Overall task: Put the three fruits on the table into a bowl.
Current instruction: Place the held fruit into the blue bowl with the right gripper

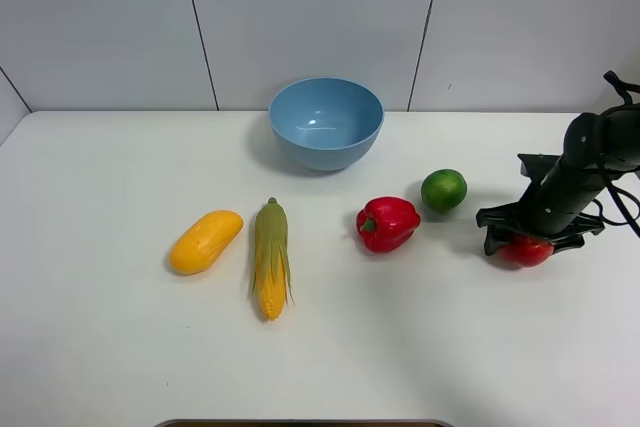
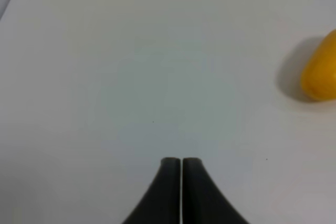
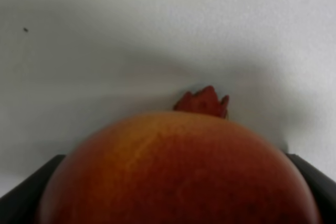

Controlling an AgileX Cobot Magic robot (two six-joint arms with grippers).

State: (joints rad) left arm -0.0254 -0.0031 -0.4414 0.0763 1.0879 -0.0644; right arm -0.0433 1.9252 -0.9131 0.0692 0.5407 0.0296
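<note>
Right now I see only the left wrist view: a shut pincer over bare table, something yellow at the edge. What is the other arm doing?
Observer: The right pincer has its jaws either side of the pomegranate; grip unclear.
Operator: Anything in the bowl?
Observer: No, the blue bowl holds no fruit.
Operator: And the yellow thing?
Observer: The mango, lying beside the corn cob.

High view down on whole table (image 1: 100, 347), wrist views close, left shares mango (image 2: 321, 72), right shares pomegranate (image 3: 178, 171)
</note>
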